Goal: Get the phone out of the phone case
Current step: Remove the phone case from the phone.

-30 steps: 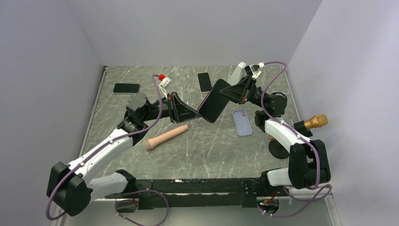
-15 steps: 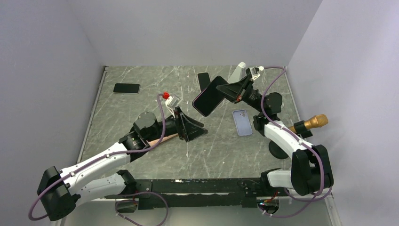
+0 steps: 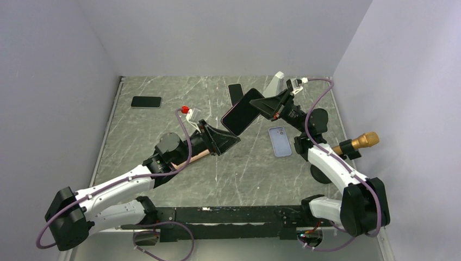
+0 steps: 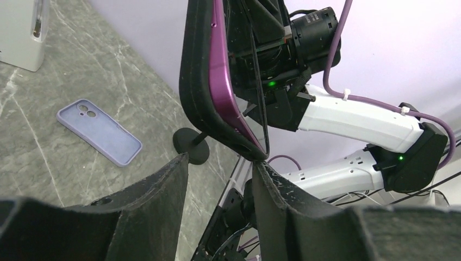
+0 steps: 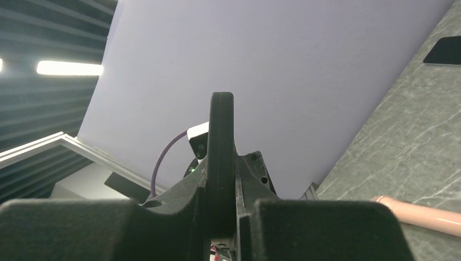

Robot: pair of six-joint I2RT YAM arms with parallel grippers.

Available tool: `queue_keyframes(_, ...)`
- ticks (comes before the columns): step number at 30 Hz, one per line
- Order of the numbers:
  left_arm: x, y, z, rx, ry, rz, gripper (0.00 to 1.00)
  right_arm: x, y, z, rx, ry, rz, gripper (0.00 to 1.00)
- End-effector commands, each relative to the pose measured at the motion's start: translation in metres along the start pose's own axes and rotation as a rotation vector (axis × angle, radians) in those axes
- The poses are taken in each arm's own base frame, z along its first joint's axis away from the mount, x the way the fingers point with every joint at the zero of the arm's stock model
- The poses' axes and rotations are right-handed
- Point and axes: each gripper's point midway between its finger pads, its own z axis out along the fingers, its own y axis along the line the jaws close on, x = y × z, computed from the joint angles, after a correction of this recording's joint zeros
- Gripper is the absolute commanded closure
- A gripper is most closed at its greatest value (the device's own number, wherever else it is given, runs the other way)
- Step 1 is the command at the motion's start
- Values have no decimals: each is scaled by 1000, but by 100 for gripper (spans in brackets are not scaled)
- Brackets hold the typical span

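The phone in its phone case point(image 3: 243, 111) is a black slab with a purple side, held tilted above the middle of the table. My right gripper point(image 3: 265, 103) is shut on its upper right end. In the right wrist view the cased phone point(image 5: 222, 141) stands edge-on, pinched in the right gripper point(image 5: 222, 179). My left gripper point(image 3: 231, 140) is open just under the slab's lower corner. In the left wrist view the cased phone point(image 4: 209, 81) hangs above the left gripper point(image 4: 221, 160), its bottom corner at the tip of the right finger point(image 4: 266, 185). Nothing sits between those fingers.
A lilac phone case point(image 3: 279, 141) lies flat on the table at the right. Two black phones point(image 3: 146, 101) point(image 3: 235, 93) lie at the back. A pink cylinder point(image 3: 198, 155) lies under the left arm. A gold microphone point(image 3: 361, 142) on a stand is at the right edge.
My left gripper opened, dropped back toward the near side, then rose to the slab's lower corner. The right gripper held the cased phone roughly in place.
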Motion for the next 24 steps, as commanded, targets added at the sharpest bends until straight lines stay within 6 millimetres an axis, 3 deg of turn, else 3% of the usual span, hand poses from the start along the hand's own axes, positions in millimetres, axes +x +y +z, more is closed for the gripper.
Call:
queue_keyframes(1,-23,-24,7,74,-78,9,49,-6,27,1,-67,-42,-68,100)
queue_keyframes(8,-25,-30,4,91,-84,19,42,-5,23,-1,-60,-46,-62,100)
queue_keyframes(12,-29,-29,6,84,-100,21,59,-5,25,-1,-70,-47,-56,100)
queue_keyframes(18,-29,-24,8,70,-109,3,68,-3,32,-1,-79,-41,-66,100)
queue_keyframes(24,-25,-16,12,47,-103,-14,82,1,44,-3,-106,-26,-58,100)
